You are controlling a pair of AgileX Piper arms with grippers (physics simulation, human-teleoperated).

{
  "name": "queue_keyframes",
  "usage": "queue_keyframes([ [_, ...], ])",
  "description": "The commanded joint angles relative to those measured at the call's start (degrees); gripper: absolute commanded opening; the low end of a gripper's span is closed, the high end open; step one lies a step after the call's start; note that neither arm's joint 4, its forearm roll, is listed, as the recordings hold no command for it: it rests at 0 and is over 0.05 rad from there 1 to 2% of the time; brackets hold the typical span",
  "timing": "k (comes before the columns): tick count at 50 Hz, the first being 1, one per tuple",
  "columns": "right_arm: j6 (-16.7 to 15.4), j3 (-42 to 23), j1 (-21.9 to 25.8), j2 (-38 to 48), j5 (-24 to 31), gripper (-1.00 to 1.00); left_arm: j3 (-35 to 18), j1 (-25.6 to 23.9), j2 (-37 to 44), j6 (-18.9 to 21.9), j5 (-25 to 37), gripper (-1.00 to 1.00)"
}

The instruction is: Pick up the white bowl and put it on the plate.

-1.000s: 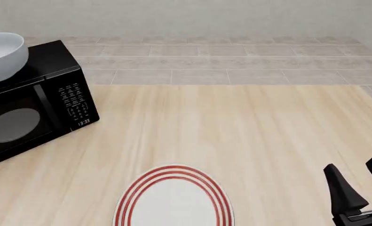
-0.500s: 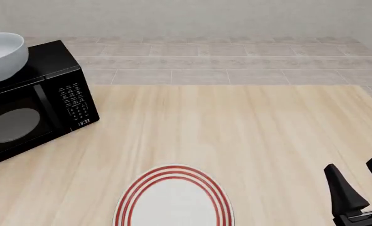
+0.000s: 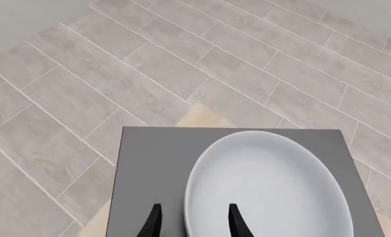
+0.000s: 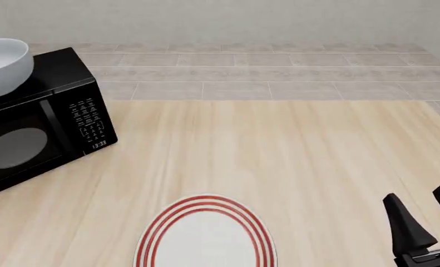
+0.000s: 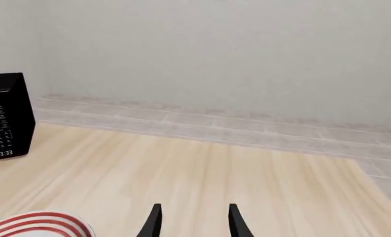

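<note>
"13:33" on the black microwave (image 4: 41,119) clock display; keypad labels illegible.

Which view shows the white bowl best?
Left wrist view: the white bowl fills much of the frame, much of its rim visible from above on the microwave, the left gripper open at its edge. Front view catches it cropped at the frame edge. Right wrist view misses it.

the white bowl (image 4: 2,65) is plain glossy white, with no markings, on a black microwave (image 4: 41,119) whose top renders flat grey in the left wrist view. its door window is a grey oval and its keypad is white on black. the plate (image 4: 204,236), to the left of the black right gripper (image 4: 425,214) fingers, is white with three thin red rings. the table (image 4: 279,156) is pale streaked wood; the floor (image 4: 279,72) grey-beige tile.
</note>
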Motion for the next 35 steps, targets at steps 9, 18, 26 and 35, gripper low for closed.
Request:
queue_keyframes([
  [9,-0.2,-0.2,0.5,0.0,-0.4,1.00,-0.5,-1.4,3.0,-2.0,-1.9,1.00],
  [18,0.0,-0.2,0.1,0.0,-0.3,1.00,0.2,-1.1,4.7,-0.9,-3.3,1.00],
  [26,0.0,-0.4,0.3,0.0,-0.3,1.00,0.3,-0.7,5.0,-0.6,-3.4,1.00],
  [35,-0.3,-0.8,0.8,0.0,-0.2,1.00,0.9,-0.2,5.0,-0.3,-4.1,1.00],
])
